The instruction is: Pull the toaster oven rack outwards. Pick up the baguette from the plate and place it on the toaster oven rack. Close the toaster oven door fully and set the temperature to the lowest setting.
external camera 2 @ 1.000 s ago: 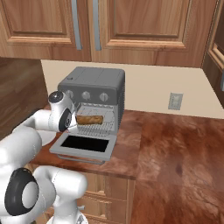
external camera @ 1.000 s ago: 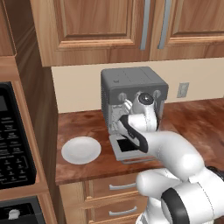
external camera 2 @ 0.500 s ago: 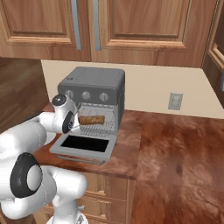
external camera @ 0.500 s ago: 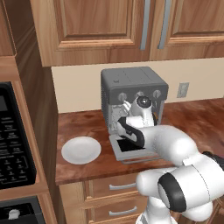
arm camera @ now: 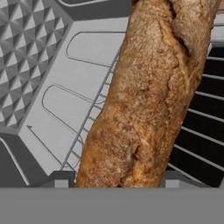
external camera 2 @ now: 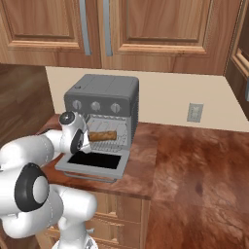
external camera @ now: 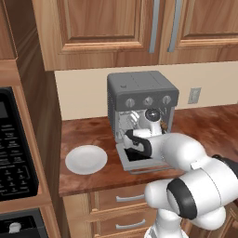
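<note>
The placing step is in hand. The baguette (arm camera: pixel 148 96) is seen close ahead of the gripper (arm camera: pixel 119 181), running away from between the two finger tips and over the wires of the toaster oven rack (arm camera: pixel 197 131), which lies beyond and beneath it. One finger tip is seen on each side of the loaf's near end, so the jaws are judged to be closed on the baguette at a wide spread; whether the pads actually press the crust cannot be told for certain.

In the right base view the baguette (external camera 2: pixel 102 135) lies across the mouth of the toaster oven (external camera 2: pixel 104 104), just ahead of the hand (external camera 2: pixel 81 140), with the toaster oven door (external camera 2: pixel 95 163) folded down flat below it. In the left base view the plate (external camera: pixel 86 159) is seen bare on the counter (external camera: pixel 88 135), well off to one side of the hand.

The loaf is judged to be at or just above the rack, though contact cannot be confirmed. Next, the loaf is to be settled on the wires, the jaws spread and the hand drawn straight back clear of the door. The door is then to be swung up shut and the temperature knob (external camera 2: pixel 77 104) turned to its lowest
</note>
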Robot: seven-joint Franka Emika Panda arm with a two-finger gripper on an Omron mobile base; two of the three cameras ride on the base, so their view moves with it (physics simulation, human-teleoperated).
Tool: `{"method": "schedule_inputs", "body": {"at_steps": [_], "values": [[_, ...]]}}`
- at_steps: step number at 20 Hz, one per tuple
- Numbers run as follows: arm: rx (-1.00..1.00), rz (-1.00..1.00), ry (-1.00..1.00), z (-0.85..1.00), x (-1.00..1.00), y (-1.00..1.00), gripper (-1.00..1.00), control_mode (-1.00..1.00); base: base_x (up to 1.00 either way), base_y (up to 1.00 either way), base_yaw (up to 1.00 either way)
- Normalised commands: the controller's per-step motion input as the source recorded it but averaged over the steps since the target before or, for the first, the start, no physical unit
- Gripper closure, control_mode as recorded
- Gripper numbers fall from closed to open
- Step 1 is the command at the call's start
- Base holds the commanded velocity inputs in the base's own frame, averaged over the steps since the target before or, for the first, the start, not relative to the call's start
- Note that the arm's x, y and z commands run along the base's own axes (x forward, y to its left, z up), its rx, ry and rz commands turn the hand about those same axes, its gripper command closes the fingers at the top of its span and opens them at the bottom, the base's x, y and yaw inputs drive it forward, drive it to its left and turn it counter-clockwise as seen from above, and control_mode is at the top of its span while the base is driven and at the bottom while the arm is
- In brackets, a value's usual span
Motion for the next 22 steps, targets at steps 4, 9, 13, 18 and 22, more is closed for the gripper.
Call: {"method": "schedule_inputs", "body": {"at_steps": [4, 9, 13, 18, 22], "values": [[0.0, 0.0, 0.0, -0.12, 0.0, 0.0, 1.0, -1.0, 0.0, 0.0, 0.0], [0.0, 0.0, 0.0, -0.01, 0.0, 0.0, 1.0, -1.0, 0.0, 0.0, 0.0], [0.0, 0.0, 0.0, 0.0, 0.0, 0.0, -1.0, -1.0, 0.0, 0.0, 0.0], [0.0, 0.0, 0.0, 0.01, -0.03, 0.0, -1.0, -1.0, 0.0, 0.0, 0.0], [0.0, 0.0, -0.01, 0.21, -0.2, 0.0, -1.0, -1.0, 0.0, 0.0, 0.0]]}}
